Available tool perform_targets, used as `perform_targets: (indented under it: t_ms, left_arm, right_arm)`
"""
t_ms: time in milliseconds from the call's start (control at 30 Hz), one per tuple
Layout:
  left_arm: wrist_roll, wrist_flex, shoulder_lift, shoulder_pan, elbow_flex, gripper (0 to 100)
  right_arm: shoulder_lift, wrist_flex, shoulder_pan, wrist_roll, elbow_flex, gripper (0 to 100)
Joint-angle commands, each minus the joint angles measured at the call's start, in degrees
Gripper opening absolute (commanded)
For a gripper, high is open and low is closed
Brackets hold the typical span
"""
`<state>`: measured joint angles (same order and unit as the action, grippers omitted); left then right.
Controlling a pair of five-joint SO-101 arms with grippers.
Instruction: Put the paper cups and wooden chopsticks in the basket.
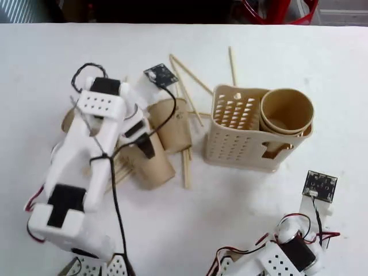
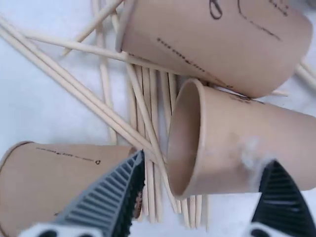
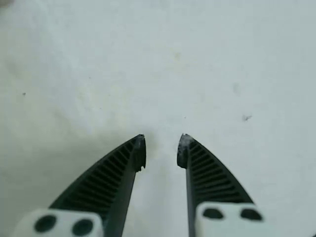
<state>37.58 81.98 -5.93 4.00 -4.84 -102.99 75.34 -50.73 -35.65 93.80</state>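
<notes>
Three brown paper cups lie on their sides on the table. My left gripper [image 2: 205, 165] is open, its jaws on either side of one cup [image 2: 237, 143] near the rim. A second cup [image 2: 212, 39] lies just past it, and a third [image 2: 49, 177] lies beside one finger. Several wooden chopsticks [image 2: 148, 123] are spread under and around them. From above, the left gripper [image 1: 144, 144] hangs over the cups [image 1: 172, 123] [image 1: 154, 168]. The beige slotted basket [image 1: 236, 150] holds stacked cups [image 1: 286, 110]. My right gripper [image 3: 161, 150] is open a little over bare table.
Loose chopsticks [image 1: 187, 86] fan out behind the cups, and one [image 1: 232, 66] lies beyond the basket. More chopsticks [image 1: 186, 167] lie between the cups and the basket. The right arm [image 1: 287, 247] sits at the front right corner. The left arm's black cable [image 1: 115, 190] trails toward the table's front.
</notes>
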Motion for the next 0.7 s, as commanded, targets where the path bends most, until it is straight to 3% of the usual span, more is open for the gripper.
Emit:
perform_targets:
  t_ms: [0, 167, 367, 567, 667]
  left_arm:
    - [-0.7, 1.2, -3.6, 0.6, 3.3, 36]
    - [-0.9, 2.1, -4.7, 0.9, 3.3, 34]
    - [-0.7, 5.0, -4.6, 3.2, 3.3, 22]
    - [-1.1, 5.5, -4.6, 4.5, 5.2, 5]
    - [-1.1, 9.5, -4.6, 4.4, 9.1, 4]
  right_arm:
    - [-0.2, -0.9, 0.0, -0.4, -0.4, 12.3]
    - [-0.2, -1.0, 0.0, -0.4, -0.4, 12.2]
    - [-0.2, -1.0, 0.0, -0.4, -0.4, 12.2]
    - [-0.2, -1.0, 0.0, -0.4, -0.4, 12.2]
    - [-0.2, -1.0, 0.0, -0.4, -0.4, 12.2]
